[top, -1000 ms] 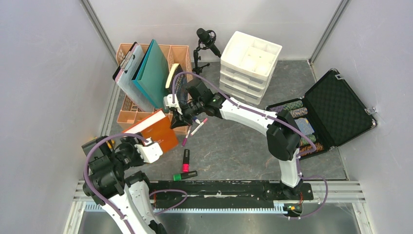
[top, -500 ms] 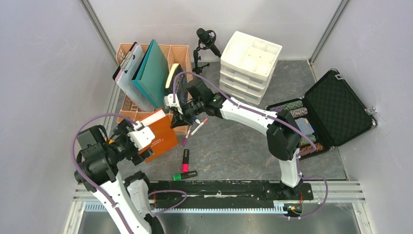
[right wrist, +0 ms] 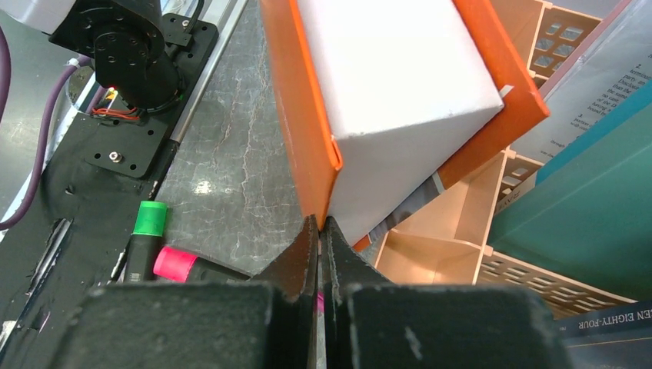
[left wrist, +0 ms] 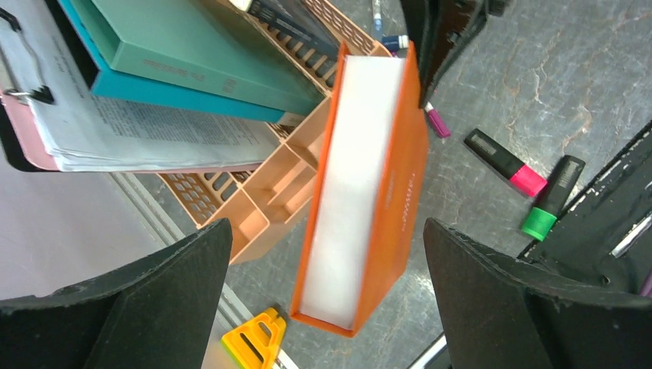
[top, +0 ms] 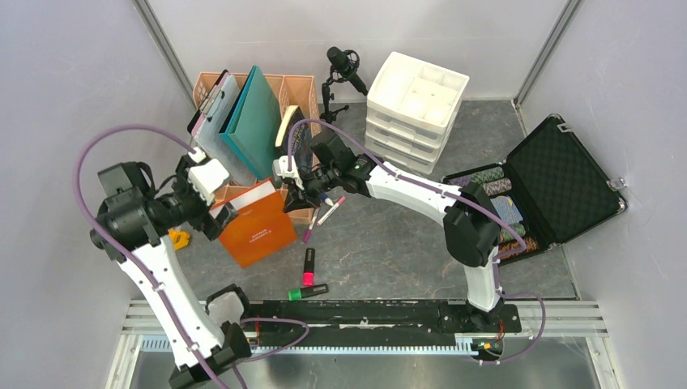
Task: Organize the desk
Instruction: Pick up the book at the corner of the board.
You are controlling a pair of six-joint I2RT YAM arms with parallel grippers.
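An orange hardback book (top: 261,227) stands tilted on the dark stone-patterned desk (top: 389,243), leaning on a peach organizer (left wrist: 261,223). My left gripper (top: 215,207) hangs above the book's left end, open wide, with nothing touching its fingers. In the left wrist view the book (left wrist: 384,192) shows between that gripper's (left wrist: 327,224) spread jaws, its white pages up. My right gripper (top: 293,197) is shut at the book's far corner. In the right wrist view its tips (right wrist: 321,223) meet the lower edge of the orange cover (right wrist: 307,115); whether they pinch it I cannot tell.
A pink highlighter (top: 309,265) and a green one (top: 308,292) lie near the front rail. A yellow clip (top: 178,239) sits by the left wall. Teal binder (top: 255,121) and clipboard (top: 215,113) stand in the rack. White drawers (top: 415,105), microphone (top: 344,65), open black case (top: 559,174).
My left gripper has opened, let go of the orange book, and risen back to the left. The book now leans by the organizer. The right arm has not moved.
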